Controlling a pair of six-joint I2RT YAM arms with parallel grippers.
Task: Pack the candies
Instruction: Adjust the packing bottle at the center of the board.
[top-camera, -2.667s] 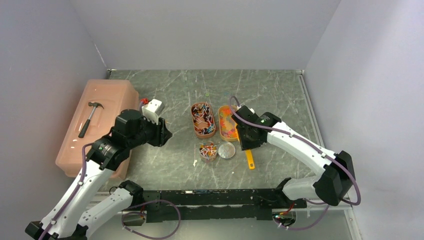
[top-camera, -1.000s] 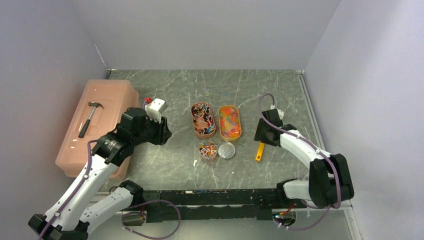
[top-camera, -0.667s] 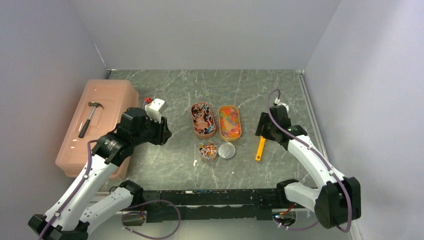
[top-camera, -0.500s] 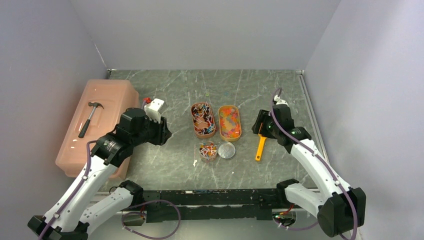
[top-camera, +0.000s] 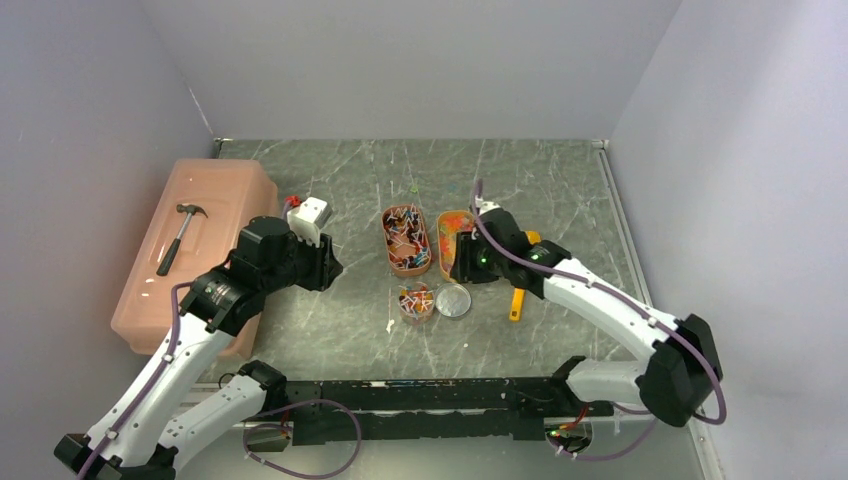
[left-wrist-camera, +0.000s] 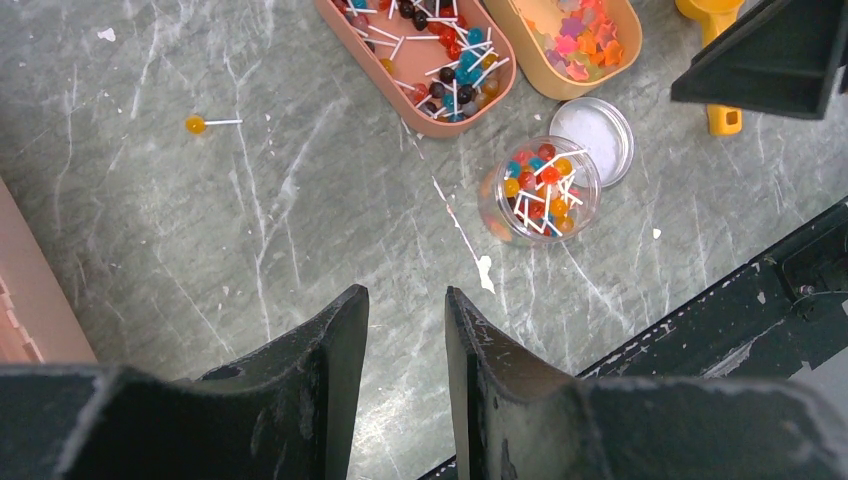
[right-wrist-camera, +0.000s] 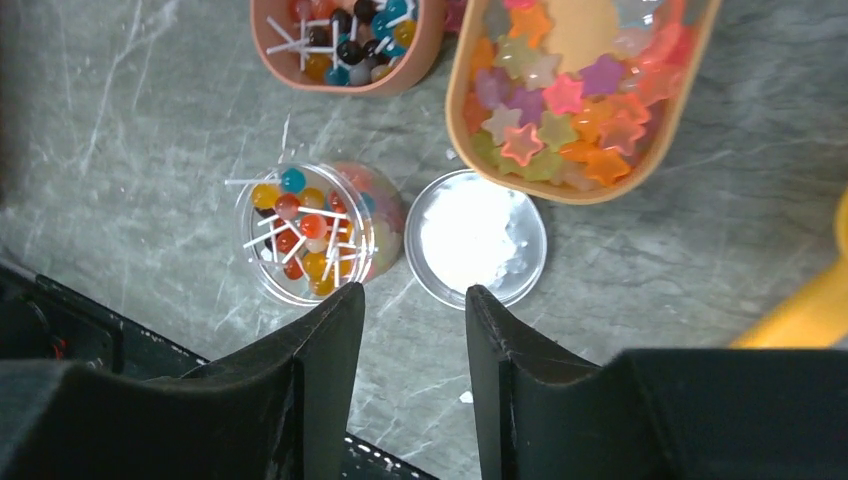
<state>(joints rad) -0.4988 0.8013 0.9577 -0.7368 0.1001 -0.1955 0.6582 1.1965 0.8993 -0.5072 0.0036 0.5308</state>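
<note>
Lollipop candies fill the left oval tray (top-camera: 405, 240) (left-wrist-camera: 440, 60) (right-wrist-camera: 340, 35). Star-shaped candies fill the right oval tray (left-wrist-camera: 580, 40) (right-wrist-camera: 560, 110), which my right arm partly hides in the top view. A clear jar (top-camera: 415, 303) (left-wrist-camera: 538, 188) (right-wrist-camera: 312, 232) holds several lollipops, and its lid (top-camera: 453, 300) (right-wrist-camera: 480, 238) lies beside it. My right gripper (top-camera: 462, 272) (right-wrist-camera: 412, 292) is open and empty, above the jar and lid. My left gripper (top-camera: 330, 265) (left-wrist-camera: 403, 295) is open and empty over bare table to the left.
The yellow scoop (top-camera: 517, 300) (left-wrist-camera: 722, 120) lies on the table right of the lid. A pink box (top-camera: 215, 190) with a hammer (top-camera: 180, 235) on it stands at the left. One loose lollipop (left-wrist-camera: 195, 124) lies on the table. A black rail (top-camera: 420, 395) runs along the front edge.
My right arm carried the scoop right and set it down, then swung back left over the jar and lid. The scoop has shifted a little right and now lies on the table. The left arm barely moved.
</note>
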